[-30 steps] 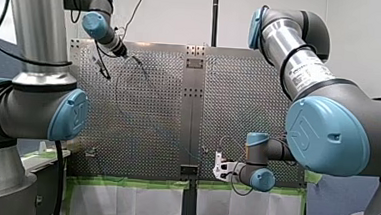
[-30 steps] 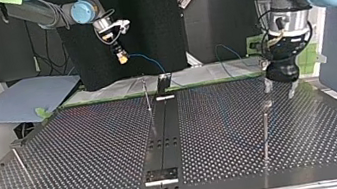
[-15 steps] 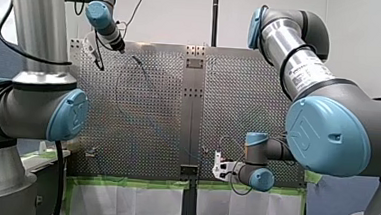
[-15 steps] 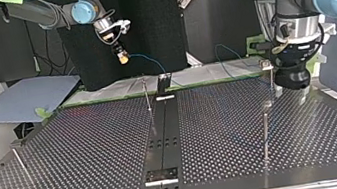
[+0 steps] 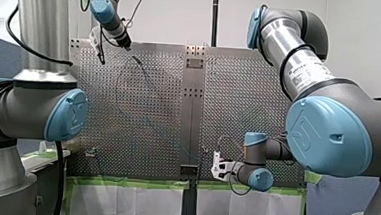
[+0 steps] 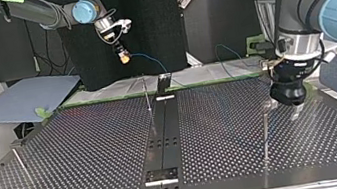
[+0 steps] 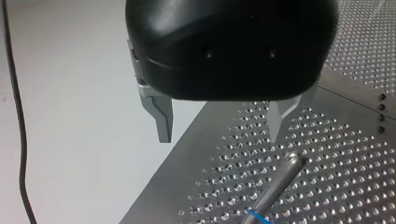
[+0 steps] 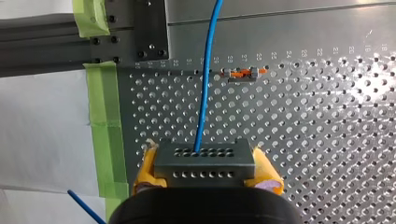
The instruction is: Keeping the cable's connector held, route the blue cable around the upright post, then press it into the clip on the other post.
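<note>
The connector (image 8: 204, 161), a grey block, sits clamped between the yellow-padded fingers (image 8: 145, 170) of my right gripper (image 8: 207, 165). The blue cable (image 8: 205, 93) leaves it and runs ahead over the perforated tabletop (image 8: 327, 140), passing just beside a small orange fitting (image 8: 243, 73). In the top view this gripper hangs at eleven o'clock, near the tabletop's far edge. At three o'clock my left gripper (image 7: 219, 138) hovers just beside a post (image 7: 281, 182), its metal fingers (image 7: 161, 116) spread apart and empty; the cable crosses the post lower down.
</note>
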You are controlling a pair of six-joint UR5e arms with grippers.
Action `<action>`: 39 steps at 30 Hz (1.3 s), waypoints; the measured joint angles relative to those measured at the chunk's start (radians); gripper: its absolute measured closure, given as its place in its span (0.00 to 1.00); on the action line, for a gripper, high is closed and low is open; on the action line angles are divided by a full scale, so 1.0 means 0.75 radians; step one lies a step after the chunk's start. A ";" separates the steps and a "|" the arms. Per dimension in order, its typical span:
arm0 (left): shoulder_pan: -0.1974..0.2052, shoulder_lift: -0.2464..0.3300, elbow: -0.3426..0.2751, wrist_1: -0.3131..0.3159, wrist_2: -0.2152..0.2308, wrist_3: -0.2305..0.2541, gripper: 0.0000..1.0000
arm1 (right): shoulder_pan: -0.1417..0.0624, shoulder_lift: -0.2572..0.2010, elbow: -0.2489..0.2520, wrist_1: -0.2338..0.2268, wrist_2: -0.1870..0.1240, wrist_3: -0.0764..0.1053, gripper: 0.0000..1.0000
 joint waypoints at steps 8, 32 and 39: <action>-0.014 -0.003 0.006 -0.006 -0.088 0.116 0.00 | 0.007 0.000 0.000 0.001 0.000 0.001 1.00; -0.062 -0.051 0.007 -0.004 -0.123 0.424 0.00 | 0.015 0.000 0.000 -0.003 0.000 0.001 1.00; -0.064 -0.052 0.007 -0.004 -0.134 0.488 0.00 | 0.015 0.000 0.000 -0.002 0.000 0.001 1.00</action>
